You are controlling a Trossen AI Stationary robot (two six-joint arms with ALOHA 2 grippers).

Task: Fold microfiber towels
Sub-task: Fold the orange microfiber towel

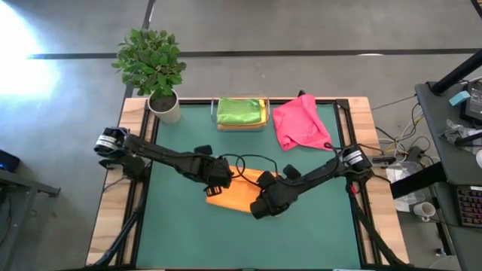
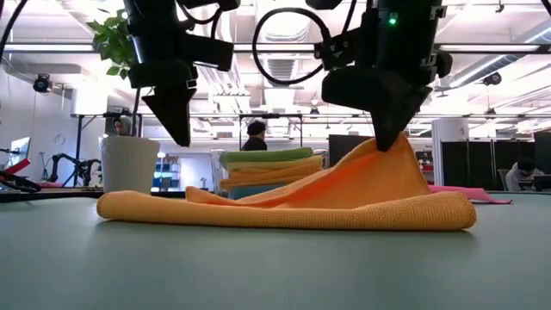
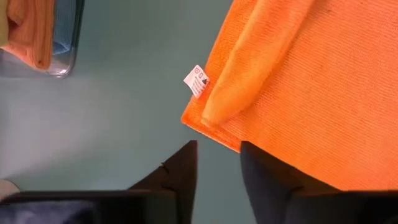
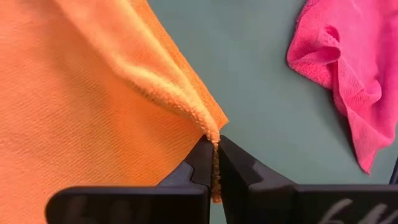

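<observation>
Inside clear tray [image 1: 220, 113], green towel [image 1: 239, 110] atop orange ones.

Two dark, near-black jointed arms of slim links and bulkier housings; silver-and-black cylindrical motor caps at each outer joint beside the table edge; thin black cables looping loose between the wrists; a small green light glowing on one wrist housing in the low view; left gripper [image 3: 217, 163] and right gripper [image 4: 215, 163] each ending in two matte black, flat-faced, tapered fingers [image 3: 181, 172] with angular stepped bases.
</observation>
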